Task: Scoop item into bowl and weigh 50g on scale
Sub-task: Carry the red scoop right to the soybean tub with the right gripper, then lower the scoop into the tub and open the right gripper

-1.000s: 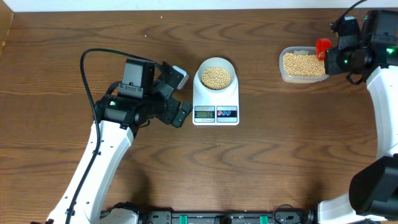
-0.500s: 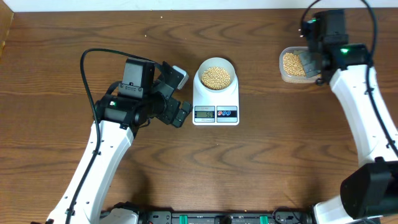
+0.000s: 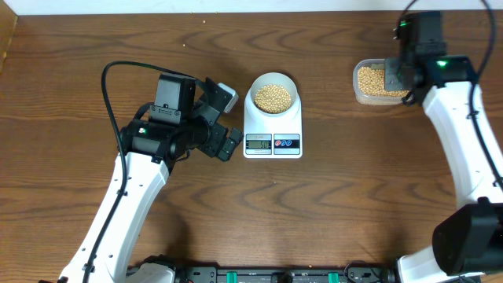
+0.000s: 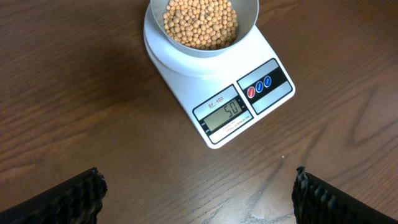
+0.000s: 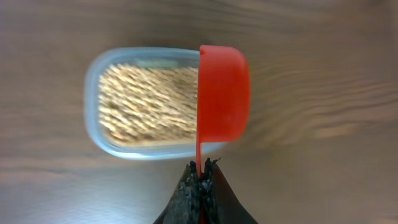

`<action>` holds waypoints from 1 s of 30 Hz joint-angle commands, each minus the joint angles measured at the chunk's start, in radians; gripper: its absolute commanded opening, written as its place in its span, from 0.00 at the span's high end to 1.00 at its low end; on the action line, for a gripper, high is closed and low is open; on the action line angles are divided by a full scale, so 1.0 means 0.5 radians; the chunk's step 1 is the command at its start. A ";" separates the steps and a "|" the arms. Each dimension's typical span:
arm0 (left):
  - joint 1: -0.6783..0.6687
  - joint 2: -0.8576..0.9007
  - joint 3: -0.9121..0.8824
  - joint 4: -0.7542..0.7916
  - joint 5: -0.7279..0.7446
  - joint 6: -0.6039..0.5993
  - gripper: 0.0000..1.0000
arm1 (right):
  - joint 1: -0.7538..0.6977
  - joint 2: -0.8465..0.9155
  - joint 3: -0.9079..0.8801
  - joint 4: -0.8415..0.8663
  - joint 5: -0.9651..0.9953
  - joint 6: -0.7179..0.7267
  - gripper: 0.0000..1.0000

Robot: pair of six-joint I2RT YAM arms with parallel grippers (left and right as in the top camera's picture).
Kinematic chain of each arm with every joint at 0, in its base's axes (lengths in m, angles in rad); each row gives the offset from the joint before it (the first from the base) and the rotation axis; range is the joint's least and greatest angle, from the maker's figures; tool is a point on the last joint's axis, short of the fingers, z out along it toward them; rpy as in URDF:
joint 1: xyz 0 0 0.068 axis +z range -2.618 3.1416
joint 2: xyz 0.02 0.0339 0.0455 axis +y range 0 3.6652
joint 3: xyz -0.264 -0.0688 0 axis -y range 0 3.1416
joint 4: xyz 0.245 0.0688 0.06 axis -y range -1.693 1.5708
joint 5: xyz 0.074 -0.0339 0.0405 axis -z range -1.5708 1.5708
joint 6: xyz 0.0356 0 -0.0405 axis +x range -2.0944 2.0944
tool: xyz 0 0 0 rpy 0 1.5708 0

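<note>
- Many small round tan beans (image 4: pixel 200 22) are sitting in pale round bowl (image 4: pixel 250 25) on white digital scale (image 4: pixel 186 78), centre; prob. light, hard, roll-prone.
- R gripper (image 5: pixel 200 180) is pinching thin handle of red plastic scoop (image 5: pixel 222 93), far right; L gripper (image 4: pixel 199 190) is gaping empty.

Overhead camera: fixed above, facing straight down, far enough back to take in the worktop (image 3: pixel 78 47), both arms, the scale (image 3: pixel 273 143) mid-frame and the clear tub (image 3: pixel 356 82) at top right.

Left wrist camera: sits behind the left hand (image 4: pixel 199 202), angled down at the worktop, close in. Its own fingertips (image 4: pixel 68 199) fill the bottom corners. Shares the scale and bowl (image 4: pixel 247 25) with overhead.

Right wrist camera: above the tub, looking down, close, blurred. The right hand (image 5: pixel 200 180) and red scoop (image 5: pixel 222 93) rise from the bottom edge. Shares the tub with overhead.
</note>
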 commanded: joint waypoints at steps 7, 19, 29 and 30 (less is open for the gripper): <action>0.005 0.014 0.025 -0.007 0.024 0.033 0.02 | -0.230 0.039 -0.346 0.387 -0.625 1.038 0.99; 0.005 0.014 0.025 -0.007 0.024 0.033 0.02 | -0.227 0.039 -0.487 0.510 -0.765 1.440 0.31; 0.005 0.014 0.025 -0.007 0.024 0.033 0.02 | -0.228 0.039 -0.488 0.249 -0.921 1.428 0.01; 0.005 0.014 0.025 -0.007 0.024 0.033 0.02 | -0.228 0.039 -0.490 0.237 -0.921 1.401 0.01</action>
